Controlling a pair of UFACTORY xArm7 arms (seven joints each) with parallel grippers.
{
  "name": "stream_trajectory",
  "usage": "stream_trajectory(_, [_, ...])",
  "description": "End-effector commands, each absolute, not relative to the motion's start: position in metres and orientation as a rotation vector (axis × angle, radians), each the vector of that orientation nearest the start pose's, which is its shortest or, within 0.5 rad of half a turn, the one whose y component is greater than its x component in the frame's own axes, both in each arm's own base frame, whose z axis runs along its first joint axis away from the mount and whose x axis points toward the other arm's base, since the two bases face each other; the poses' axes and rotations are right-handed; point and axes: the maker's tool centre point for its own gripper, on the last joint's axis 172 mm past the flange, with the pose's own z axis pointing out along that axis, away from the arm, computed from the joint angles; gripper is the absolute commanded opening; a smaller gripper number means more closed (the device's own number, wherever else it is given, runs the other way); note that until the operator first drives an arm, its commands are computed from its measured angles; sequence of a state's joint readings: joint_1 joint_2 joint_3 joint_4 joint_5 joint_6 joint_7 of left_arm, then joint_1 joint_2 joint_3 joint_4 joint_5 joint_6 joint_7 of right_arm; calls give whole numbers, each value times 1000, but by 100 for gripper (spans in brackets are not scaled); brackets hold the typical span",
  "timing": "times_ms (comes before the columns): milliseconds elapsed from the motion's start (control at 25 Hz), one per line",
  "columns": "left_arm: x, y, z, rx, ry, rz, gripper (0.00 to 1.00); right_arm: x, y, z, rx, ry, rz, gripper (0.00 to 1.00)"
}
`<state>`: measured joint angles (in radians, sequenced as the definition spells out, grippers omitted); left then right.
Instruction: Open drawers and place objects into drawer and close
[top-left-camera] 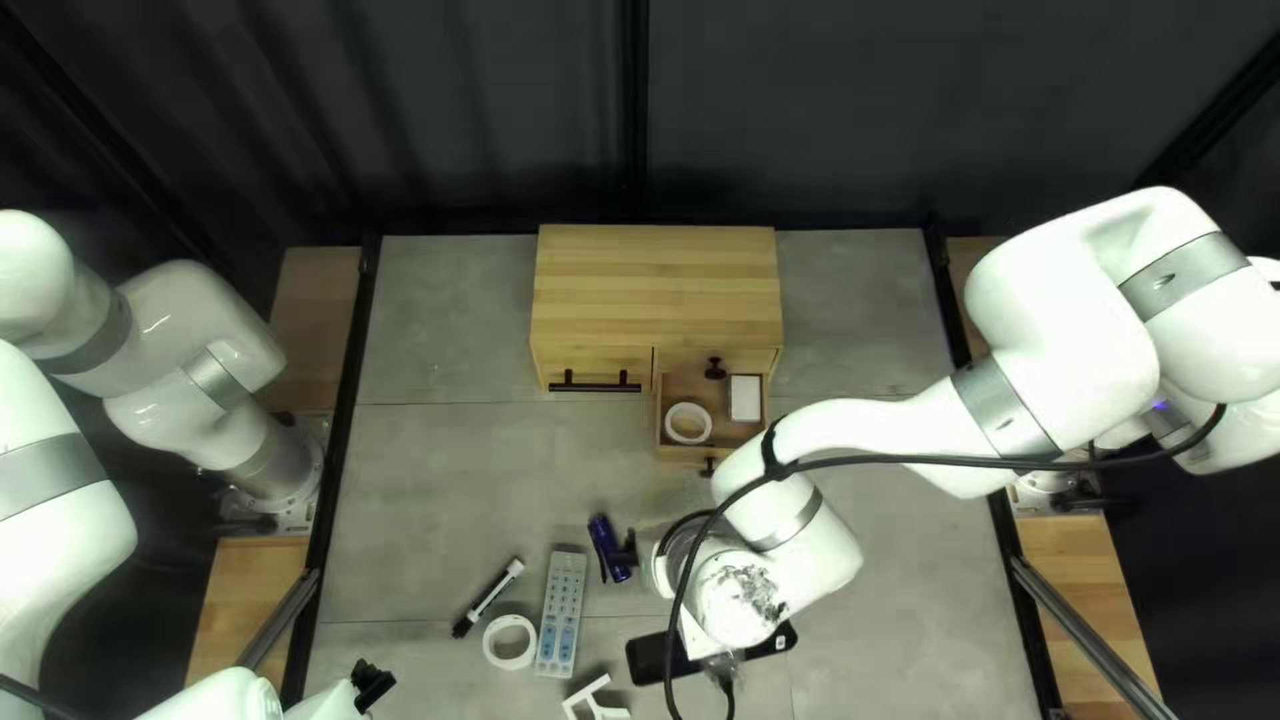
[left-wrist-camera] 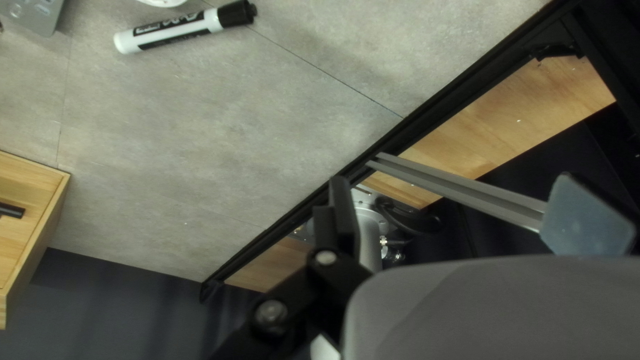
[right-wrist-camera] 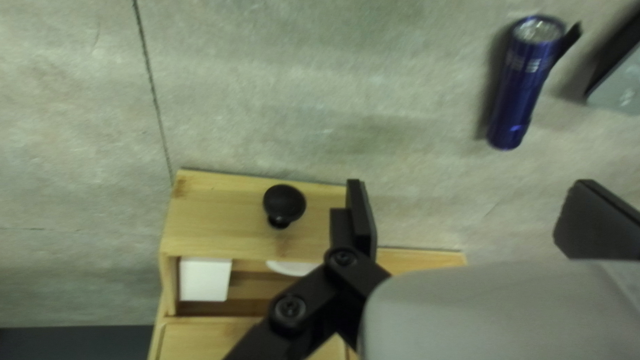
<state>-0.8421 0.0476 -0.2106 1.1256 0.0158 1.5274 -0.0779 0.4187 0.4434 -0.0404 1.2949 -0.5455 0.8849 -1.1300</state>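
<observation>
Cabinet (top-left-camera: 654, 280), pale striped wood, boxy, at far end of grey stone-look counter (top-left-camera: 440, 494). 2 drawers visible: L one (top-left-camera: 596, 363) shut w/ 1 black bar handle (top-left-camera: 596, 387); R one (top-left-camera: 684, 455) pulled out, w/ 2 objs inside, 1 flat white ring (top-left-camera: 688, 423) & 1 white rect. box (top-left-camera: 746, 398) w/ rounded corners. 2 round black knobs (top-left-camera: 715, 367): 1 at R drawer's rear, 1 on its front.

Nearer, 6 loose objs on counter: 1 glossy blue cyl. flashlight (top-left-camera: 610, 548), 1 slim white marker (top-left-camera: 490, 596) w/ black cap, 1 white tape-like roll (top-left-camera: 510, 642), 1 long grey remote (top-left-camera: 562, 614) w/ rows of btns, 1 angular white bracket (top-left-camera: 596, 699), 1 flat black slab (top-left-camera: 650, 658), partly under R arm.

2 tools: L tool (top-left-camera: 374, 683) by near-L corner, black fingers apart; R tool (top-left-camera: 626, 550) near flashlight, mostly hidden by its arm there, fingers wide apart in its wrist view.
</observation>
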Motion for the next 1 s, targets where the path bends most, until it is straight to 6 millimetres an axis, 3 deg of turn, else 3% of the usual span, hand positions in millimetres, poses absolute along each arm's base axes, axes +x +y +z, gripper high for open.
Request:
stream_trajectory(40, [180,-308,188,-2511,1341,544,100,556,121,72,1486,2310,-262,100])
stream_trajectory(520, [180,-308,188,-2511,1341,544,100,571,116,54,1351,2438,-309,100])
stream_trajectory(1000, [180,-308,188,-2511,1341,544,100,595,132,38,1344,2502,-377,100])
